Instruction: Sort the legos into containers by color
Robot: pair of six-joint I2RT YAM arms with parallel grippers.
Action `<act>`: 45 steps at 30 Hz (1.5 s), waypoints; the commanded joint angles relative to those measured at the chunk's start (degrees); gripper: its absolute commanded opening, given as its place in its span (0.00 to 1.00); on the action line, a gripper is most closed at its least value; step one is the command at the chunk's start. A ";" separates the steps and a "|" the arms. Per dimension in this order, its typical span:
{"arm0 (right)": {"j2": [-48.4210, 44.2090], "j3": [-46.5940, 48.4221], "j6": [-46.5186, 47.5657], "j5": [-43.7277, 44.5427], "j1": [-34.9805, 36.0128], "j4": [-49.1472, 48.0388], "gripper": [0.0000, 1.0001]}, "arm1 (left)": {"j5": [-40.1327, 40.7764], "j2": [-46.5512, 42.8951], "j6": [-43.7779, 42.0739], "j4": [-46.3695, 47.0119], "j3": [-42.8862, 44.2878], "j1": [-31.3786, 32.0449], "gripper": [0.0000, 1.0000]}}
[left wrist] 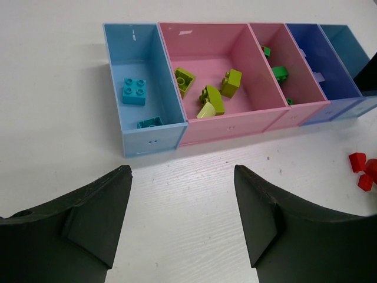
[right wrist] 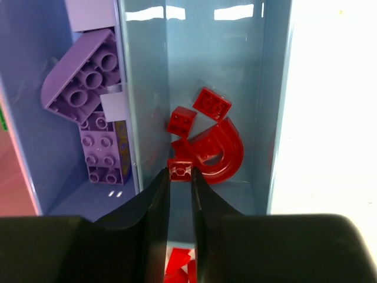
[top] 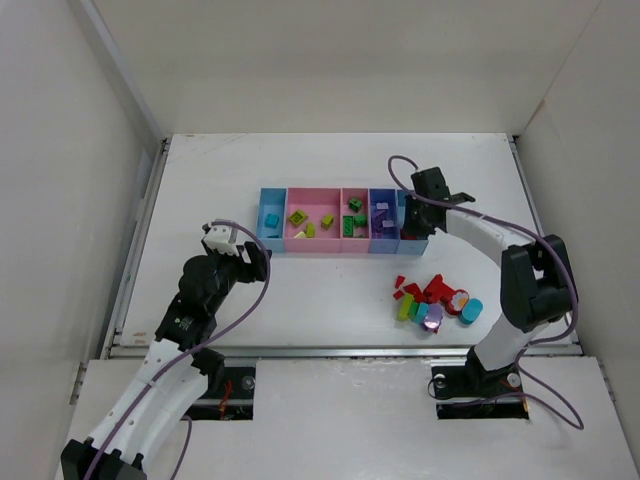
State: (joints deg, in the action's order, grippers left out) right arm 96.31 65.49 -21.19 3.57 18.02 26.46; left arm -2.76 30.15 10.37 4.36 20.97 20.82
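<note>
From above and behind the arm bases [top: 478,381], we look down on the whole table [top: 200,180]. Our left wrist view faces the containers [left wrist: 224,125] from the near side, by their left end. Our right wrist view peers closely into their right end, shared by all three.

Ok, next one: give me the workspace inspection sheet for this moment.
Surface: white table, no spills seen.
Job's things: five joined containers sorted cyan, lime, green, purple, red, left to right; loose legos piled near the right arm.
Clutter: nothing seen.
Grippers: left gripper open, empty, facing the containers; right gripper slightly open and opening, with a small red brick at its fingertips, over the right end bin.
Cables: purple cables loop along both arms.
Surroundings: white walls on three sides.
</note>
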 commanded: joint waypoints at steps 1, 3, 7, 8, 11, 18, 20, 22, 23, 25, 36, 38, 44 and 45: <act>-2.36 0.68 -0.17 -0.50 -0.27 -0.62 0.24 | -0.14 -0.80 0.00 2.93 -0.58 -0.25 0.67; -2.36 2.18 1.15 0.03 -0.27 0.00 0.33 | -0.14 -0.80 0.00 2.93 -0.58 -0.25 0.67; -4.28 4.90 4.05 1.87 -0.27 2.27 0.54 | -0.14 -0.80 0.00 2.93 -0.58 -0.25 0.67; -4.81 6.12 4.66 2.40 -0.27 3.33 0.58 | -0.14 -0.80 0.00 2.93 -0.58 -0.25 0.67; -7.27 7.19 7.30 5.02 0.96 5.79 0.68 | -0.14 -0.80 0.00 2.93 -0.58 -0.25 0.67; -14.74 5.09 6.35 10.04 8.59 12.28 0.68 | -0.14 -0.80 0.00 2.93 -0.58 -0.25 0.67; -15.27 2.28 1.80 9.01 9.92 14.31 0.68 | -0.14 -0.80 0.00 2.93 -0.58 -0.25 0.67; -15.28 -1.92 -1.56 7.68 12.02 15.81 0.68 | -0.14 -0.80 0.00 2.93 -0.58 -0.25 0.67; -15.28 -3.34 -4.27 7.68 12.73 15.82 0.73 | -0.14 -0.80 0.00 2.93 -0.58 -0.25 0.67; -15.80 -6.15 -6.84 7.15 14.75 14.77 0.77 | -0.14 -0.80 0.00 2.93 -0.58 -0.25 0.67; -7.90 -9.77 -7.56 8.20 15.90 6.16 0.72 | -0.14 -0.80 0.00 2.93 -0.58 -0.25 0.67; -5.88 -9.77 -7.02 8.20 15.90 5.01 0.69 | -0.14 -0.80 0.00 2.93 -0.58 -0.25 0.67; -3.76 -9.24 -6.50 7.68 15.90 4.48 0.53 | -0.14 -0.80 0.00 2.93 -0.58 -0.25 0.67; -3.76 -9.77 -6.50 7.68 15.90 4.48 0.51 | -0.14 -0.80 0.00 2.93 -0.58 -0.25 0.67</act>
State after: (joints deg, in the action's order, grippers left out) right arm 93.14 54.59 -27.81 10.72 33.74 33.80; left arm -2.76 30.13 10.37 4.49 20.97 20.82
